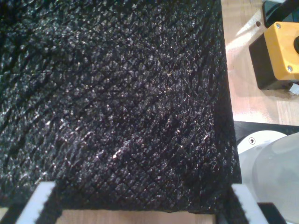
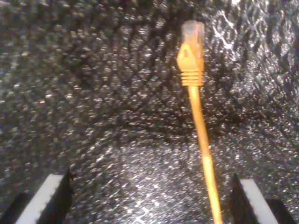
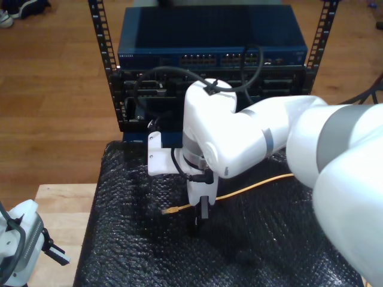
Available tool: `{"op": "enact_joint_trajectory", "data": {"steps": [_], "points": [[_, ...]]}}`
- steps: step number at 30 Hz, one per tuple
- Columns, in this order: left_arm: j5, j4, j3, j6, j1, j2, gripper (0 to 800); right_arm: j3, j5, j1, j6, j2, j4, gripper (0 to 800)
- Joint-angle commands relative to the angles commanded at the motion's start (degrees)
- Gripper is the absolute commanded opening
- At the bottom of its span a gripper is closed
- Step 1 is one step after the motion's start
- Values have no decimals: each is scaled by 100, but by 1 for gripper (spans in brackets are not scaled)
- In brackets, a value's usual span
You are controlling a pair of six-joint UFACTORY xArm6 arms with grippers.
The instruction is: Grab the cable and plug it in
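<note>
Black textured mat [image 3: 257,239] covers the table; the yellow-orange cable [image 3: 251,188] lies across it, running in from the exterior view's right and ending in a plug [image 3: 169,210] near the mat's middle.

Second wrist view: the cable [image 2: 202,140] runs up between the two white fingertips [image 2: 46,198], closer to one of them and touching neither. Clear plug tip and yellow boot [image 2: 191,53] lie flat on the mat beyond the fingers. My second gripper [image 2: 149,200] stands wide open, holding nothing. In the exterior view the big white arm [image 3: 239,140] reaches down from that view's right, its gripper [image 3: 200,215] low over the cable just behind the plug; contact with the mat is hard to judge from there.

First wrist view: my first gripper [image 1: 145,205] hangs over the mat [image 1: 117,93] near its edge, fingertips [image 1: 39,200] spread wide, nothing between them. Bare wood [image 1: 252,100] shows beside the mat, with a yellow-and-black box [image 1: 275,56] on it.

Blue network switch [image 3: 212,45] sits in a rack [image 3: 108,66] behind the mat, ports facing forward.
</note>
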Motion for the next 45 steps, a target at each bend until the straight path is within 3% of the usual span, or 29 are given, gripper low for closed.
{"op": "enact_joint_trajectory", "data": {"steps": [13, 16, 22, 45], "points": [[0, 0, -9, 0, 0, 0, 800, 35, -448, 334, 0, 290, -9, 735], [9, 0, -9, 0, 0, 0, 800, 35, -527, 334, 9, 325, -9, 705], [26, 0, -9, 0, 0, 0, 800, 53, -826, 334, 9, 369, -9, 559], [53, 0, -35, 18, 0, -9, 800, 70, -1187, 334, 0, 607, -237, 419]]}}
